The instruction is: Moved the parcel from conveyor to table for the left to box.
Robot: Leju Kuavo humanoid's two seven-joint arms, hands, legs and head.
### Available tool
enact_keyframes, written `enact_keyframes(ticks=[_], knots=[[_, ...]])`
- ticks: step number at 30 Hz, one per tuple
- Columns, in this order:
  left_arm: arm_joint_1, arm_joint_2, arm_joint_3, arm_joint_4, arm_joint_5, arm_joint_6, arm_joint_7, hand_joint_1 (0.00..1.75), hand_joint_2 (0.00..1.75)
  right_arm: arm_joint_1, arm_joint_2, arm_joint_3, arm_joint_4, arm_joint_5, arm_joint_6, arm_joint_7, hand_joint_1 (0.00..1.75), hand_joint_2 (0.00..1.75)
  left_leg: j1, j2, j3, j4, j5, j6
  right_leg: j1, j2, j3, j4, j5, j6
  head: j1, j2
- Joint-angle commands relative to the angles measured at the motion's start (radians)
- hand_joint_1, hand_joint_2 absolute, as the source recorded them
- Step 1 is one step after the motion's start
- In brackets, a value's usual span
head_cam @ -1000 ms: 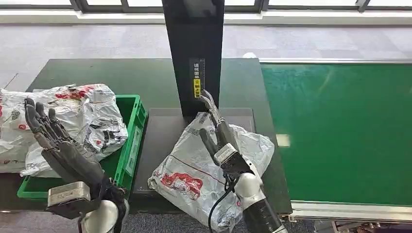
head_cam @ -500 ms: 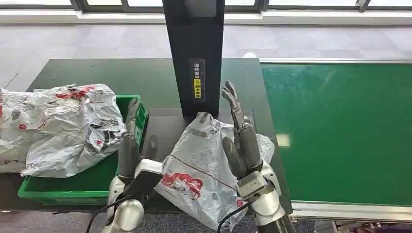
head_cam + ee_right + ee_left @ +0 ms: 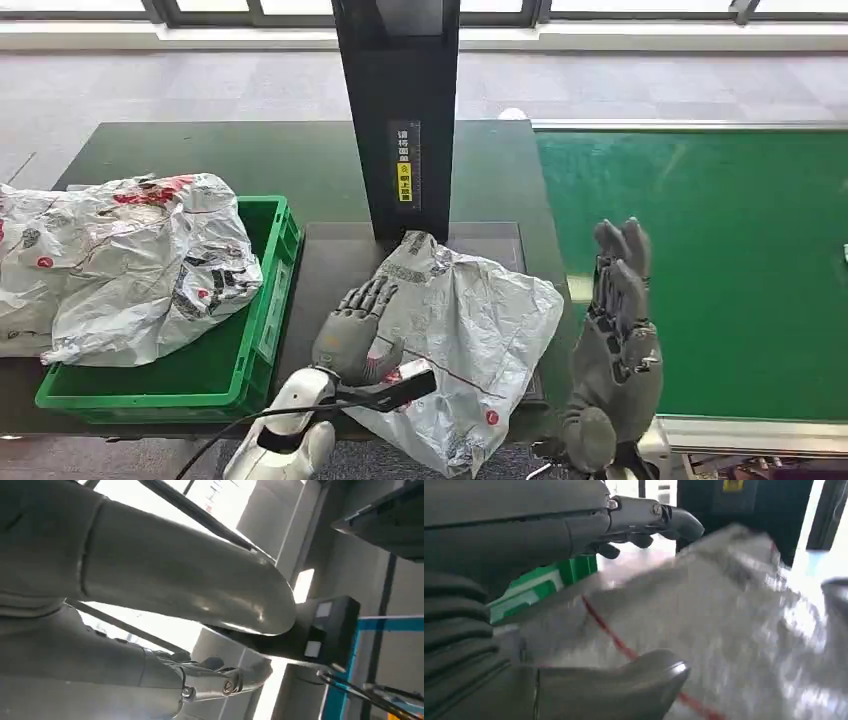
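Bench: dark green top, spanned the head view from 9 to 12 o'clock.

Conveyor: green belt at 3 o'clock, flush beside the bench's right edge.

Black upright column: stood at 12 o'clock on the bench, carried a small yellow label; its foot met a dark flat plate at centre.

Heap of printed poly mailers: white with red and black print, at 9 o'clock, lay across the green crate and spilled over its left side.

Green crate: at 8 o'clock, just beside the dark plate.

Parcel: grey-white poly bag with a red stripe and red print, crumpled, lay on the dark plate at 6 o'clock, its top corner touching the column's foot, off the conveyor. In the left wrist view the parcel was blurred.

Right hand: at 5 o'clock, raised upright over the conveyor's near edge, fingers straight and apart, held nothing, apart from the parcel.

Left hand: at 6 o'clock, open at the parcel's left edge, fingers straight, held nothing.
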Motion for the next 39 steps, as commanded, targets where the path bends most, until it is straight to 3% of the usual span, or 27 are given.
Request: enact_keyframes(ticks=[1,9,10,11,14,19,28,30,32,33,34,36,39], knots=[[-0.072,0.046,-0.049,0.255,-0.02,-0.012,0.013,0.0,1.75,0.001,-0.128,0.078,-0.074,-0.012,-0.014,0.006,0.0,0.0,0.0,-0.001,0.002,-0.001,0.0,0.0,0.0,-0.001,0.002,-0.001,-0.001,0.0,0.0,0.0],[-0.11,0.042,-0.071,0.386,-0.043,-0.117,-0.017,0.0,1.75,-0.009,-0.139,0.098,-0.061,-0.017,-0.038,0.006,0.0,0.0,-0.001,0.0,0.004,-0.001,0.0,0.001,0.0,-0.001,0.006,-0.001,-0.001,0.001,0.0,0.0],[-0.117,0.043,-0.074,0.402,-0.043,-0.128,-0.024,0.09,1.75,-0.008,-0.138,0.097,-0.059,-0.018,-0.041,0.006,0.0,0.0,0.0,0.0,0.004,-0.002,-0.001,0.002,0.0,-0.002,0.009,-0.002,-0.002,0.001,0.0,0.0],[-0.131,0.043,-0.078,0.426,-0.037,-0.138,-0.051,1.75,1.75,-0.007,-0.138,0.095,-0.058,-0.019,-0.043,0.006,0.0,0.0,0.0,0.0,0.003,-0.002,0.0,0.003,0.0,-0.002,0.009,-0.002,-0.001,0.001,0.0,0.0],[-0.167,0.04,-0.085,0.46,-0.016,-0.126,-0.111,1.75,1.75,-0.003,-0.135,0.079,-0.061,-0.019,-0.047,0.006,0.0,0.0,0.0,-0.001,0.002,-0.002,-0.003,0.005,-0.001,-0.003,0.014,-0.003,-0.004,0.004,0.0,0.0],[-0.187,0.038,-0.09,0.468,-0.015,-0.14,-0.111,1.75,1.75,0.008,-0.136,0.076,-0.071,-0.014,-0.051,0.006,0.0,0.0,-0.001,-0.006,0.011,-0.001,-0.004,0.005,-0.002,-0.006,0.024,-0.002,-0.007,0.004,0.0,0.0],[-0.214,0.023,-0.089,0.478,0.012,-0.084,-0.138,1.75,1.75,0.032,-0.154,0.096,-0.099,0.015,-0.091,0.006,0.0,0.0,-0.001,-0.004,0.012,-0.002,-0.005,0.005,-0.002,-0.005,0.026,-0.004,-0.006,0.004,0.0,0.0],[-0.209,0.013,-0.075,0.409,0.025,0.045,-0.153,1.75,1.75,0.055,-0.159,0.107,-0.113,0.034,-0.109,0.006,0.0,0.0,-0.001,-0.005,0.015,-0.001,-0.006,0.005,-0.003,-0.005,0.029,-0.002,-0.008,0.004,0.0,0.0],[-0.162,-0.004,-0.011,0.205,0.095,0.277,-0.192,1.75,1.75,0.092,-0.166,0.14,-0.133,0.071,-0.149,0.006,0.0,0.0,-0.001,-0.005,0.012,-0.001,-0.005,0.005,-0.002,-0.006,0.026,-0.002,-0.008,0.004,0.0,0.0],[-0.162,-0.004,-0.011,0.205,0.095,0.277,-0.192,1.75,1.75,0.092,-0.166,0.14,-0.133,0.071,-0.149,0.006,0.0,0.0,-0.001,-0.005,0.013,0.0,-0.006,0.005,-0.002,-0.006,0.027,-0.002,-0.009,0.004,0.0,0.0],[-0.086,0.0,0.02,-0.014,0.151,0.371,-0.223,1.75,1.75,0.097,-0.174,0.166,-0.134,0.076,-0.168,0.006,0.0,0.0,-0.001,-0.004,0.011,-0.001,-0.006,0.005,-0.002,-0.005,0.024,-0.002,-0.008,0.004,0.0,0.0],[-0.086,0.0,0.02,-0.014,0.151,0.371,-0.223,1.75,1.75,0.097,-0.174,0.166,-0.134,0.076,-0.168,0.006,0.0,0.0,-0.001,-0.003,0.016,0.0,-0.006,0.005,-0.002,-0.004,0.019,-0.001,-0.008,0.003,0.0,0.0],[0.009,0.012,0.054,-0.198,0.214,0.45,-0.261,1.75,1.75,0.083,-0.171,0.179,-0.119,0.065,-0.168,0.006,0.0,0.0,-0.001,0.0,0.012,0.0,-0.005,0.004,-0.002,0.0,0.013,0.0,-0.006,0.003,0.0,0.0]])
